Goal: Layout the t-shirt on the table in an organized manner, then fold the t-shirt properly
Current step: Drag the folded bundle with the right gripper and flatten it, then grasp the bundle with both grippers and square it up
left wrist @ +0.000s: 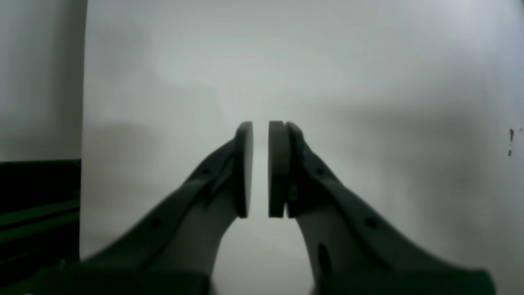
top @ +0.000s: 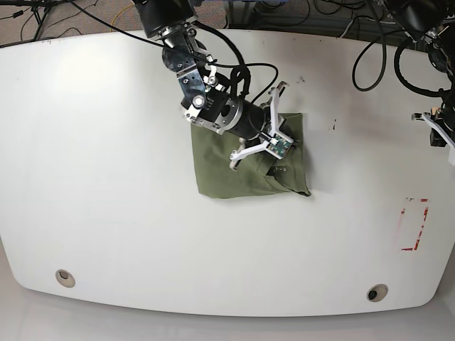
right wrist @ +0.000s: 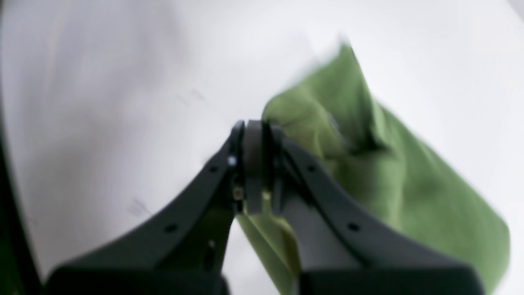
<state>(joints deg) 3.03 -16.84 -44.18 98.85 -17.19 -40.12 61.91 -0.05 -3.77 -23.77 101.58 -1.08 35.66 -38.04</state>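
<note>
the right gripper (right wrist: 254,135) has its pads (right wrist: 253,164) pressed flat together, and a bit of olive-green cloth shows at and below them, so it looks pinched onto an edge of the t-shirt (right wrist: 393,180), though the wrist view is too blurred to be sure how much cloth is caught. from the base view that gripper (top: 274,145) sits over the upper right part of the t-shirt (top: 227,170), which lies as a compact folded rectangle near the middle of the table (top: 106,177), its lower right corner running to a point.

the left gripper (left wrist: 260,164) hangs above bare white tabletop with only a thin slit between its pads (left wrist: 245,168), holding nothing. its arm (top: 437,78) is off at the far right edge in the base view, well apart from the shirt. a red-and-white tape rectangle (top: 414,224) lies near that side, and two grommet holes (top: 65,278) sit along the near edge.
</note>
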